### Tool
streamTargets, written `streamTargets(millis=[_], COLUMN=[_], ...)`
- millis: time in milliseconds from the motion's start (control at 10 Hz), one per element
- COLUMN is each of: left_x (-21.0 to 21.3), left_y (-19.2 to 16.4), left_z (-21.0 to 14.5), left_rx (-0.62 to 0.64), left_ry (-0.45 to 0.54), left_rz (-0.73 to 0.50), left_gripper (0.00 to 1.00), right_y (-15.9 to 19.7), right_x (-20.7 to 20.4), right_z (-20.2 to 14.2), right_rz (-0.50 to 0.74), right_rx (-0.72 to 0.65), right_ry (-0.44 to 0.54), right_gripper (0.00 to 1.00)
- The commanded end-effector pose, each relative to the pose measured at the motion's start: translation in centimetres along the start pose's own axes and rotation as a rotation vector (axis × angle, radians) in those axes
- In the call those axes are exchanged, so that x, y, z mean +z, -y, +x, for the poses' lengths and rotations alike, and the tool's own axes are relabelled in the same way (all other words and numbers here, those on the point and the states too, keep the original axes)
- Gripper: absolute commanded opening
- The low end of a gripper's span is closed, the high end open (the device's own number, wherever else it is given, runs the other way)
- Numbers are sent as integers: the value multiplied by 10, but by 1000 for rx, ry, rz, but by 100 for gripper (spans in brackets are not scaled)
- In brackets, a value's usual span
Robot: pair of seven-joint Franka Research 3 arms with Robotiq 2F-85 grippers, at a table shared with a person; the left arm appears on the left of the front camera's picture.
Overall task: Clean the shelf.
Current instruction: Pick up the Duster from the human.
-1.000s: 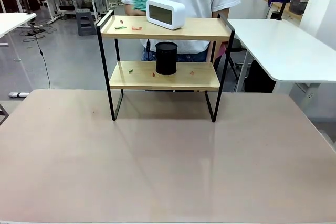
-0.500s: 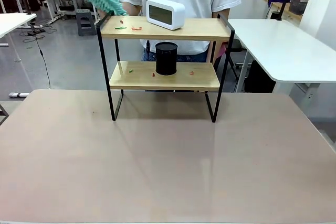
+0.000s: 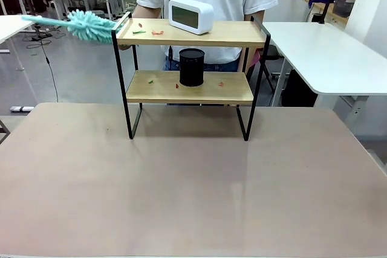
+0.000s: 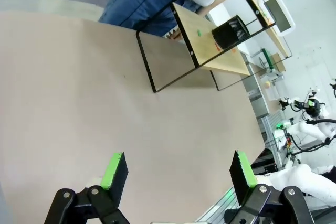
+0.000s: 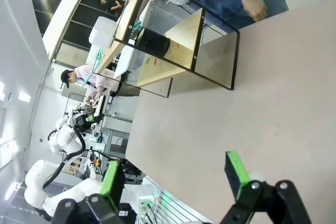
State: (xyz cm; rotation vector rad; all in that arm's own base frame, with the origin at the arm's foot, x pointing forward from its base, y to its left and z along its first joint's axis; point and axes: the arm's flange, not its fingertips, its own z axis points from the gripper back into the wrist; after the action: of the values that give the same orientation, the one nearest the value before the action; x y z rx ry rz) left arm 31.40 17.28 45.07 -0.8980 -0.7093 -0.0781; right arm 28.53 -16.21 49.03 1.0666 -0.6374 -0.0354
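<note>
Teal fluff of the duster point(image 3: 91, 25) has swung down from the person's chest to lie level at the left end of the shelf point(image 3: 230, 32), which stands mid-way along the table's point(image 3: 181, 197) far edge. Coloured scraps point(image 3: 157, 31) lie unmoved on both boards, beside the clock point(image 3: 190, 15) and the black cup point(image 3: 191, 67), so I judge sweeping is only beginning. My left gripper point(image 4: 177, 163) and right gripper point(image 5: 173, 167) hang released and empty over the table.
</note>
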Motion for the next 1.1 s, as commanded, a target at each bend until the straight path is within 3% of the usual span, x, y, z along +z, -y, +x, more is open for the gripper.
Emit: streamTargets(millis=[0,300,500,700,1000], left_x=[-12,-35,-77,-117,-151], left_y=[-1,-1,-22,-31,-31], left_z=[20,127,178,201,214], left_rx=[151,410,521,585,625], left_ry=[-93,-179,-247,-314,-337], left_rz=[-79,-192,-176,-233,-316], left_gripper=[100,100,100,100,100], right_y=[0,0,0,0,0], right_x=[0,0,0,0,0], right_z=[3,3,3,3,3], right_rz=[16,16,16,16,16], right_rx=[29,29,29,29,29], right_ry=[17,17,17,17,17], right_gripper=[100,100,100,100,100])
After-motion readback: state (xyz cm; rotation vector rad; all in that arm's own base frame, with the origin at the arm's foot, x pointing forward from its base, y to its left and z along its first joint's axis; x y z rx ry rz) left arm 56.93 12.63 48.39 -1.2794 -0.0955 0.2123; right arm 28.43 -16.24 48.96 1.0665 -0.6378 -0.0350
